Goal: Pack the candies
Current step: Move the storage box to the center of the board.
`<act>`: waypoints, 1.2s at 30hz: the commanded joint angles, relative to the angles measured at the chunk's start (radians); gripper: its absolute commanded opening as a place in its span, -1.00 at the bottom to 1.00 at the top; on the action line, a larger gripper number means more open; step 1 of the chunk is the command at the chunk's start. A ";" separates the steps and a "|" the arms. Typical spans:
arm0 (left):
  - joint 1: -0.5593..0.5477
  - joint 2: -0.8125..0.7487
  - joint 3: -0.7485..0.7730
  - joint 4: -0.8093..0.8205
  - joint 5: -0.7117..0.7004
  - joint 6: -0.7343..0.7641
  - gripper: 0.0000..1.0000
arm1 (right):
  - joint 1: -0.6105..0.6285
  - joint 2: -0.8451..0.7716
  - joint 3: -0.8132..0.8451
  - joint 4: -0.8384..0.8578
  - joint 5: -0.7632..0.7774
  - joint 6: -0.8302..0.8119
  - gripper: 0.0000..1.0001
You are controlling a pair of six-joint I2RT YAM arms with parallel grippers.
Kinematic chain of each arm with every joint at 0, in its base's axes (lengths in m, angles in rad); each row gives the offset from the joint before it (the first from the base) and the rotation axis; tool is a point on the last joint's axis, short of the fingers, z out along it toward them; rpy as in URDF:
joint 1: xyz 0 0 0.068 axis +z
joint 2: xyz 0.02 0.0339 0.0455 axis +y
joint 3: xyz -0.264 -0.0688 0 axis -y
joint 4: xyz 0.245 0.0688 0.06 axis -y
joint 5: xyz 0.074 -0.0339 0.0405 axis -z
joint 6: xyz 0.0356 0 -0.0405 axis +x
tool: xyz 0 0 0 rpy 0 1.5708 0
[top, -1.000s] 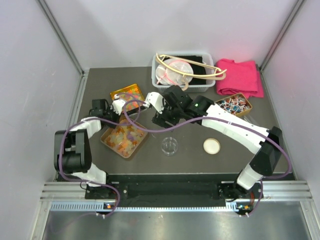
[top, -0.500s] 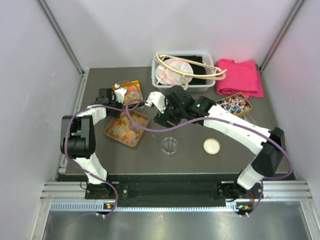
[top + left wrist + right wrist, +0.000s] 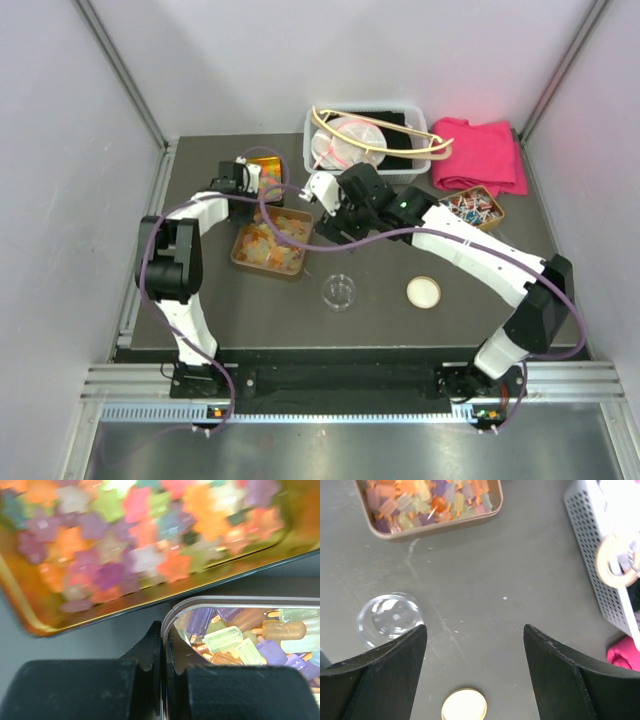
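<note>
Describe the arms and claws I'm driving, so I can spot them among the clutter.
Both the left arm and right arm have white shells, black joints and a looping purple cable. The left claw and right claw have blocky matte-black fingers.

Glossy metal tin (image 3: pixel 436 529), translucent candies (image 3: pixel 420 500), matt table (image 3: pixel 510 580), pink cloth (image 3: pixel 480 155)

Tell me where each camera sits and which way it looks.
Top external: above, behind, looking down on the table; left arm and right arm show.
Left wrist: facing the rim of the candy tin, pinched in the left gripper.
Right wrist: looking down past the open right gripper at a clear cup.
Shared: all see that tin.
</note>
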 commanded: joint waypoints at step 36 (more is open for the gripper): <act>-0.200 0.187 0.295 -0.074 -0.130 -0.222 -0.97 | -0.571 -0.504 -0.425 0.019 0.017 0.002 0.59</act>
